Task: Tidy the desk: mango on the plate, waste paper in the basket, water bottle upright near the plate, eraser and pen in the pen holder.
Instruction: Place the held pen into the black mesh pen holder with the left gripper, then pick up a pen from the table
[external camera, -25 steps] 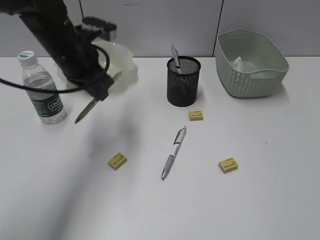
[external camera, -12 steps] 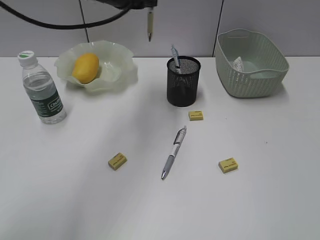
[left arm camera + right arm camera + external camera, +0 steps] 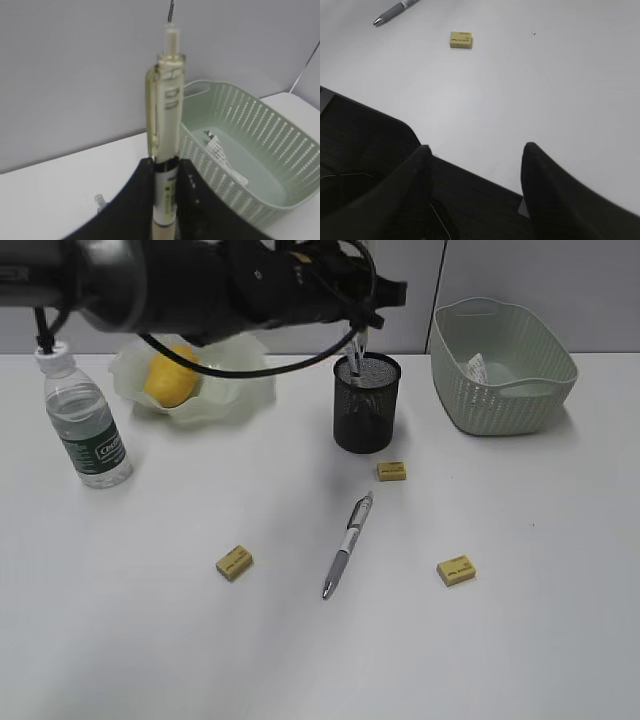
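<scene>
My left gripper (image 3: 362,328) is shut on a cream pen (image 3: 167,95) and holds it upright just above the mouth of the black mesh pen holder (image 3: 366,410), which has another pen in it. The mango (image 3: 170,377) lies on the wavy green plate (image 3: 240,390). The water bottle (image 3: 89,425) stands upright left of the plate. The waste paper (image 3: 478,368) lies in the basket (image 3: 505,390), also seen in the left wrist view (image 3: 280,150). A grey pen (image 3: 347,546) and three yellow erasers (image 3: 391,471) (image 3: 234,562) (image 3: 455,570) lie on the desk (image 3: 560,540). My right gripper (image 3: 475,150) is open and empty.
My left arm (image 3: 200,285) stretches across the back of the desk, above the plate. The right wrist view shows one eraser (image 3: 461,39) and the grey pen's tip (image 3: 390,14) beyond the desk's front edge.
My left arm has lifted the cream pen from near the bottle, swung it right across the back, and brought it down over the pen holder. The other things have not moved.
</scene>
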You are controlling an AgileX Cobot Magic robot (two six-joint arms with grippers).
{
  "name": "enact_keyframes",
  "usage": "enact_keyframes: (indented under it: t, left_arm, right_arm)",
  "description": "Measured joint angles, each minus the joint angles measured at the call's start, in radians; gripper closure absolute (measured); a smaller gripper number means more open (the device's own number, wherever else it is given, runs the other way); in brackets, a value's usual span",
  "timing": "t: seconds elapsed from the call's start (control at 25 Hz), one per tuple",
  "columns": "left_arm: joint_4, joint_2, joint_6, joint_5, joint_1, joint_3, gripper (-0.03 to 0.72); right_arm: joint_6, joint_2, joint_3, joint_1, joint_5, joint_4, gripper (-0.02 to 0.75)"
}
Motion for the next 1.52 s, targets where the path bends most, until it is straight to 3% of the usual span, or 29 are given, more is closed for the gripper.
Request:
enact_keyframes:
  t: [0.36, 0.68, 1.0, 1.28, 1.52]
  left_arm:
    - [-0.001, 0.117, 0.0, -0.056, -0.006, 0.0, 0.564]
    - [0.0, 0.112, 0.0, -0.062, -0.006, 0.0, 0.237]
    - [0.071, -0.014, 0.0, -0.052, -0.006, 0.0, 0.204]
    - [0.136, -0.172, 0.0, 0.281, -0.006, 0.0, 0.203]
    - [0.288, -0.245, 0.0, 0.793, -0.004, 0.0, 0.21]
  right_arm:
    - [0.0, 0.0, 0.0, 0.0, 0.0, 0.0, 0.292]
    - [0.0, 0.0, 0.0, 0.0, 0.0, 0.0, 0.292]
    - [0.0, 0.0, 0.0, 0.0, 0.0, 0.0, 0.293]
    - [0.0, 0.0, 0.001, 0.0, -0.004, 0.0, 0.293]
    - [0.0, 0.0, 0.001, 0.0, -0.007, 0.0, 0.293]
